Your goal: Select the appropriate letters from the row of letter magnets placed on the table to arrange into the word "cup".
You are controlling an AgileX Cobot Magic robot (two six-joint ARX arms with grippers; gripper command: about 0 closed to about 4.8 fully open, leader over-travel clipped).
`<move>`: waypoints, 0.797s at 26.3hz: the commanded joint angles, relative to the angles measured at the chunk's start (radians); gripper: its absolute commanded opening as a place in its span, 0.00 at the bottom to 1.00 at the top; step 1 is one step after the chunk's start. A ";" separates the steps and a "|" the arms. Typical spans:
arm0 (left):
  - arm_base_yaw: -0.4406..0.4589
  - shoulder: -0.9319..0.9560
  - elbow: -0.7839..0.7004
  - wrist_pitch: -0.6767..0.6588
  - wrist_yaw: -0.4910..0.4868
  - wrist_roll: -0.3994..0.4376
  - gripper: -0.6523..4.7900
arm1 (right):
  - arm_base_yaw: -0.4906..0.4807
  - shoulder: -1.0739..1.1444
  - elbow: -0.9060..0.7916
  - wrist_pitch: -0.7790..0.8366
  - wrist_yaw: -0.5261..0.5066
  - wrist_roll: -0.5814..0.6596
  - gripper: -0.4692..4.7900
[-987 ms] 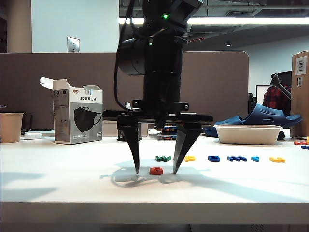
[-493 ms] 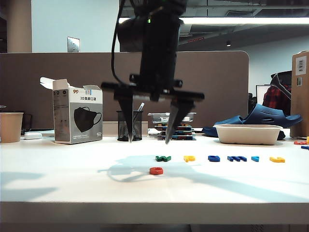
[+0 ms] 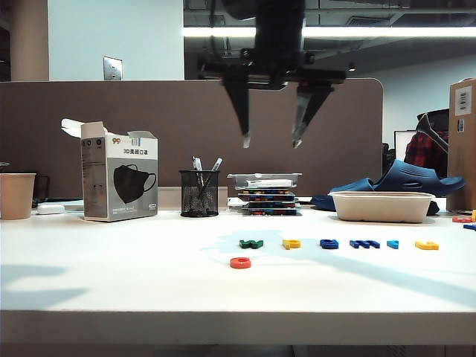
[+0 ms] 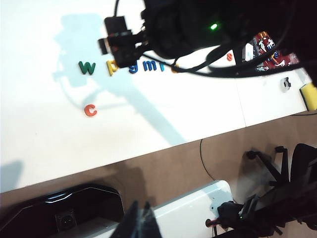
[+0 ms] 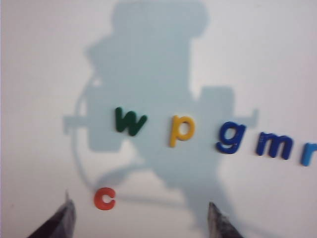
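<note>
Hanging high above the desk (image 3: 111, 290), the right gripper (image 3: 270, 137) has its fingers spread wide with nothing between them. The red "c" (image 3: 240, 262) lies alone on the desk, forward of the row of letter magnets (image 3: 338, 244) and apart from it, so the first letter of "cup" looks placed. In the right wrist view the "c" (image 5: 104, 198) sits nearer the camera than the green "w" (image 5: 130, 121), with the yellow "p" (image 5: 181, 130) and blue "g" (image 5: 230, 137) further along the row. The yellow "u" (image 3: 427, 245) appears to be the letter at the row's far right end. Next, the right gripper likely needs to travel right, descend over that "u", pinch it, and set it just right of the "c". The left gripper (image 4: 140, 223) shows only dimly off the desk's edge; it is shut and empty.
</note>
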State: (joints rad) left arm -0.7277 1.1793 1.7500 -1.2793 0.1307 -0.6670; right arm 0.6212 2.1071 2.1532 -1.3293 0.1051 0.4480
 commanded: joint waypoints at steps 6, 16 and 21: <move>-0.002 -0.002 0.002 0.006 0.001 0.005 0.11 | -0.085 -0.097 0.006 -0.008 0.008 -0.038 0.73; -0.002 -0.002 0.002 0.006 0.001 0.005 0.11 | -0.204 -0.206 -0.006 -0.043 0.009 -0.084 0.73; -0.002 -0.002 0.002 0.006 0.001 0.005 0.11 | -0.237 -0.240 -0.006 -0.057 0.008 -0.097 0.73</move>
State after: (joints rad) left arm -0.7277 1.1793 1.7500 -1.2793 0.1307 -0.6670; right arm 0.3878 1.8835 2.1433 -1.3819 0.1108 0.3611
